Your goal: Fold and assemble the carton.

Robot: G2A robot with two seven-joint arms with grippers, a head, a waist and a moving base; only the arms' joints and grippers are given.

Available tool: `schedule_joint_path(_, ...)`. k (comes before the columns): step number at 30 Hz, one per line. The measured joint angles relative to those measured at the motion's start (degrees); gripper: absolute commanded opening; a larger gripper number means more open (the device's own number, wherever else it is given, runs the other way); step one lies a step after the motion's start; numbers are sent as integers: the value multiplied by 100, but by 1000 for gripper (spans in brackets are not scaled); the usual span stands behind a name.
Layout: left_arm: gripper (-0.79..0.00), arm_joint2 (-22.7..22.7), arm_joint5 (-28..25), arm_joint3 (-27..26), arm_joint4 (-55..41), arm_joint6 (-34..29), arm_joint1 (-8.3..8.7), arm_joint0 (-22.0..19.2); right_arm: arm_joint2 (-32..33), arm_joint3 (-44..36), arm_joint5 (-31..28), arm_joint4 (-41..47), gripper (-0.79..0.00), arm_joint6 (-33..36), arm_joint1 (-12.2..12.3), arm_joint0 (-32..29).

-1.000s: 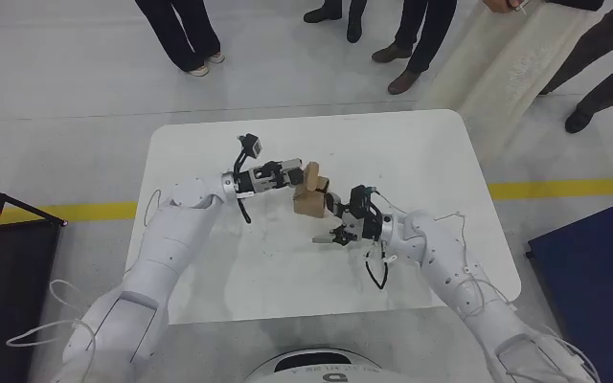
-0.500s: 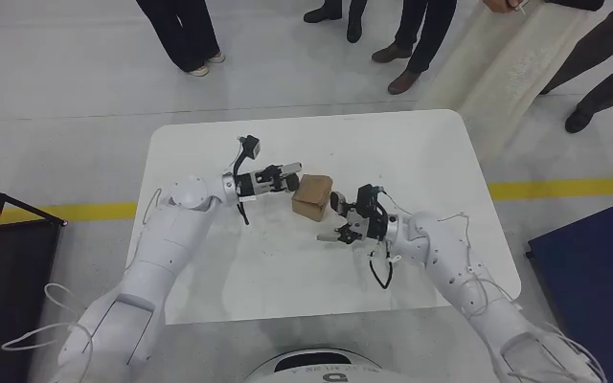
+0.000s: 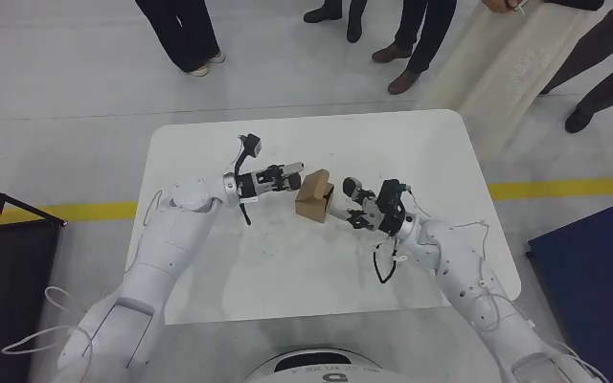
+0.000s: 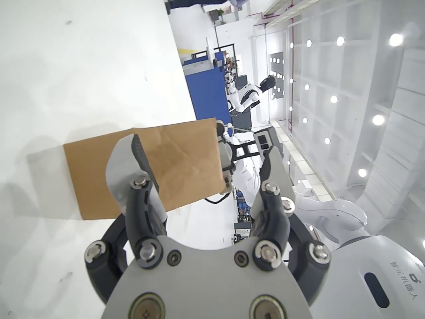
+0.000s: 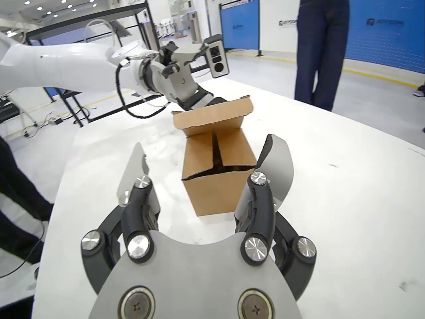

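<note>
Brown carton (image 5: 219,180) half closed, nothing gripped.
My left fingers (image 4: 132,167) and right fingers (image 5: 279,160) are spread wide and empty on either side of the carton at mid-worktop (image 3: 402,153). Its inner flaps (image 5: 232,149) lie down and one outer flap (image 5: 215,117) stands up on the left arm's side. I judge the next move is pressing that flap flat.

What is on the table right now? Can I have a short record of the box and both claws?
carton: brown, upright on the white table, between the two grippers
top flaps: two folded down with a gap between them, one standing up
left gripper: open, on the raised flap's side
right gripper: open, on the opposite side, holding nothing
</note>
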Motion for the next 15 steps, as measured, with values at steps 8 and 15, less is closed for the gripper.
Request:
schedule_joint_path(8, -145, 59, -62, -284, -145, -351, 4, 42, -120, 289, -374, 309, -194, 431, -28, 89)
schedule_joint_path(15, -151, 295, -48, -136, 78, -189, -59, -40, -188, 681, -638, 825, -228, 360, -90, 249)
